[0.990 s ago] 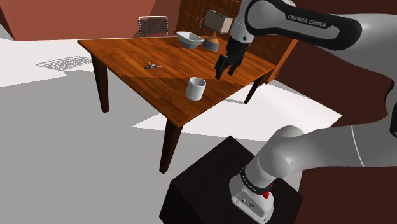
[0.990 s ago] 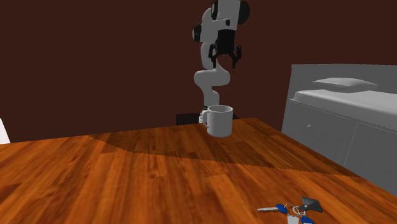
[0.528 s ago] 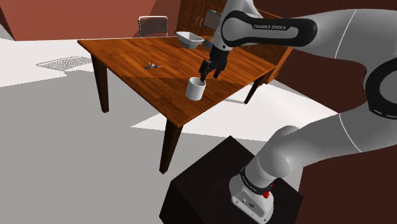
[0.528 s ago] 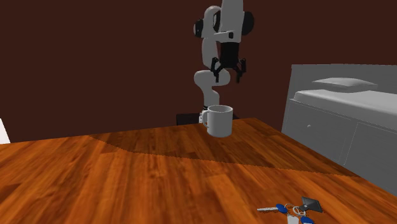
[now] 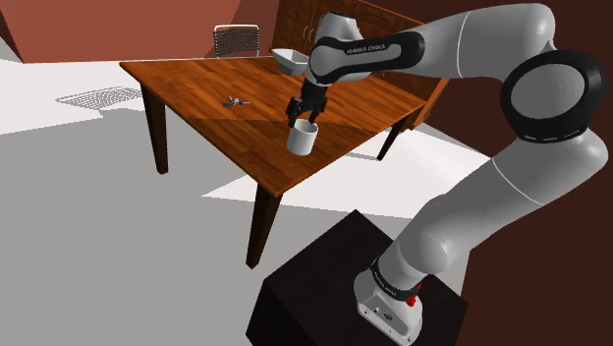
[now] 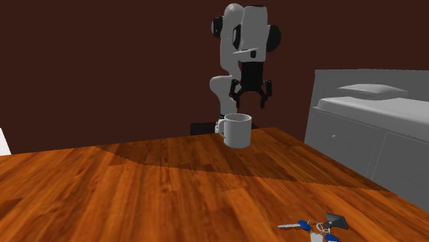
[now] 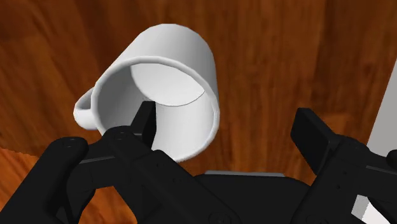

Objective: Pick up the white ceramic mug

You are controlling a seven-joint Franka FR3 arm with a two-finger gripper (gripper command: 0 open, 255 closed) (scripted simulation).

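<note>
- One white mug (image 5: pixel 303 137) stands upright on the wooden desk (image 5: pixel 211 84). In the shoulder view it is near the desk edge by the stand, at about 4 o'clock from the keys (image 5: pixel 235 100).
- In the second exterior view, the mug's handle sticks out toward 9 o'clock.
- The black tool (image 7: pixel 226 118) is wide open and holds nothing. It hangs just above the mug's rim.
- In the wrist view, one finger is over the mug's mouth and the other is outside it. So I think the wall away from the handle sits between them.
- To do this well, the tool should go straight down slowly, with one finger inside and one outside. It should not bump the rim. It should squeeze only when the fingers are well down the wall.
- A second ago the tool was higher and off toward 2 o'clock from the mug in the shoulder view. Now it has come over the mug. The mug and keys have not moved.
</note>
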